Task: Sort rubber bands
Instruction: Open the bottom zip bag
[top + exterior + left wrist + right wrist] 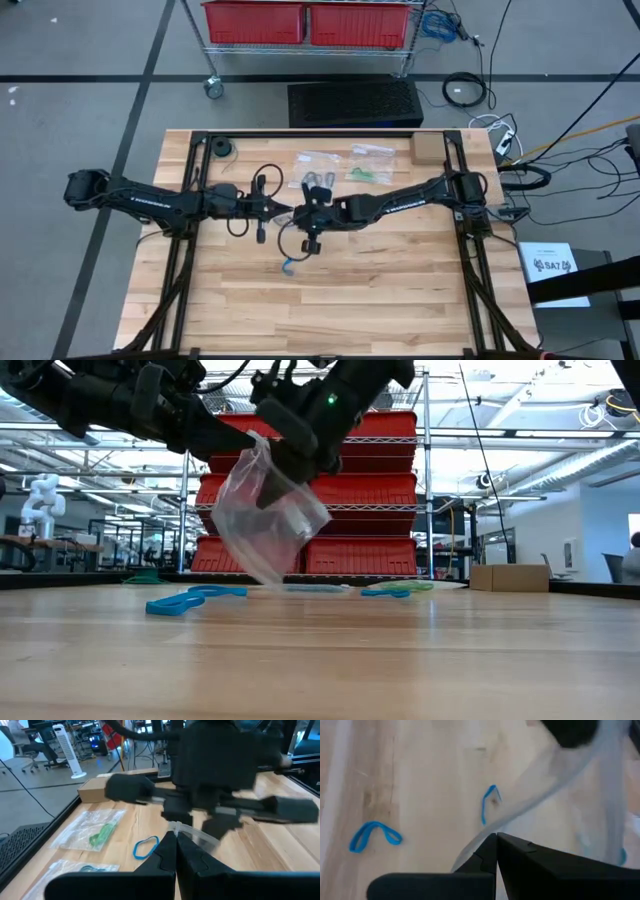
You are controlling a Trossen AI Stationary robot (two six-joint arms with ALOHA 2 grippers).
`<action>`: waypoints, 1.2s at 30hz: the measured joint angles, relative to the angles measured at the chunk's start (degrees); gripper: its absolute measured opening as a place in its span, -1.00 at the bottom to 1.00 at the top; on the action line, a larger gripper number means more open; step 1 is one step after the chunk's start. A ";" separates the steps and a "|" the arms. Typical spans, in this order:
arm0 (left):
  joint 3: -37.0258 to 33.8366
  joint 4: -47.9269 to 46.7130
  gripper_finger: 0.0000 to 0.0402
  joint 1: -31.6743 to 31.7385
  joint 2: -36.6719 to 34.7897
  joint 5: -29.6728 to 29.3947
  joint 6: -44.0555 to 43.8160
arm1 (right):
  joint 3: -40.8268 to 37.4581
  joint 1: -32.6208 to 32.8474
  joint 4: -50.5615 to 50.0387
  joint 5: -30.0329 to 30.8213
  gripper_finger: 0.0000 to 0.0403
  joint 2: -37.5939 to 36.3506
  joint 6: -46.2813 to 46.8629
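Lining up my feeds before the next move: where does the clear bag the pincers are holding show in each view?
Low: clear bag hangs upper centre-left, above the table.
High: too faint to pick out; it is at the right pincer, mid-table.
Left wrist: centre, just past the fingers.
Right wrist: upper right, over the wood.
Landmark: the right pincer, shut on it.

Evenly bright from overhead; soft, faint shadows only under the arms on the worktop [330, 290]. Strong backlight in the low view: ceiling lights and windows washed out, arms reduced to near silhouettes, near planks of worktop soft, focus farther back. Glare on the clear plastic bag [268, 520], sheen along its folds. Left wrist view: other arm's pincer [220, 815] motion-blurred. Right wrist view: bag smeared, blue rubber bands [372, 836] slightly soft.
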 joint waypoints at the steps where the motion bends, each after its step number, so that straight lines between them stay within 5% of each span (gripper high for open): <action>1: 0.00 -0.01 -1.00 -0.04 0.00 0.00 -0.02 | 0.00 0.10 0.12 0.55 -1.00 0.30 0.03; 21: 0.00 -0.88 -1.00 -0.87 0.00 -0.02 0.02 | -7.32 -0.56 21.43 -1.51 -0.96 0.06 4.71; 36: 0.00 -0.87 -1.00 -0.87 0.00 -0.63 0.02 | -7.34 -0.36 22.86 -1.50 0.10 -0.13 3.98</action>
